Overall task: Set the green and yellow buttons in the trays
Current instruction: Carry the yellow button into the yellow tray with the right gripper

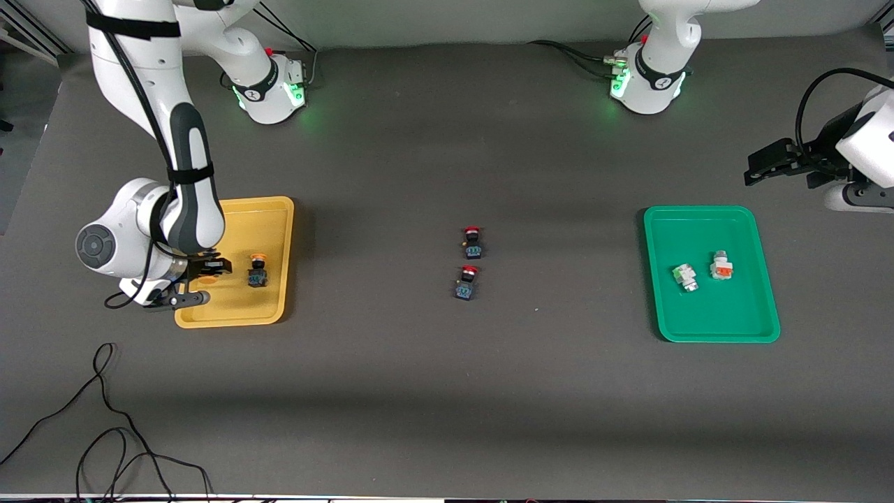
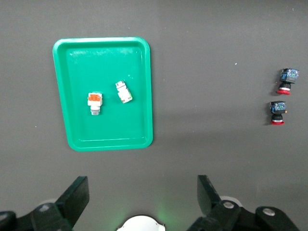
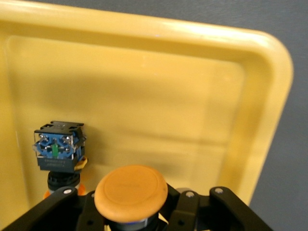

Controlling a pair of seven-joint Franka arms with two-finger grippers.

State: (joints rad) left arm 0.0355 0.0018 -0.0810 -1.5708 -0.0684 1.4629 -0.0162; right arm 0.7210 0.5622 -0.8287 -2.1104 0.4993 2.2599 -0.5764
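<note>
Yellow-capped button (image 3: 131, 188) clamped by right gripper (image 1: 198, 282).

The held button's (image 3: 131, 192) body was hidden between the right gripper's (image 3: 134, 211) fingers, cut off at the frame's bottom.

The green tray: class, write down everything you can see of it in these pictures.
The green tray is a shallow, glossy, plastic-looking rectangle with rounded corners and a raised rim. It lies flat on the dark table toward the left arm's end. Two white-bodied buttons lie inside, apart from each other: one marked green, one orange-red. No gripper touches it.
</note>
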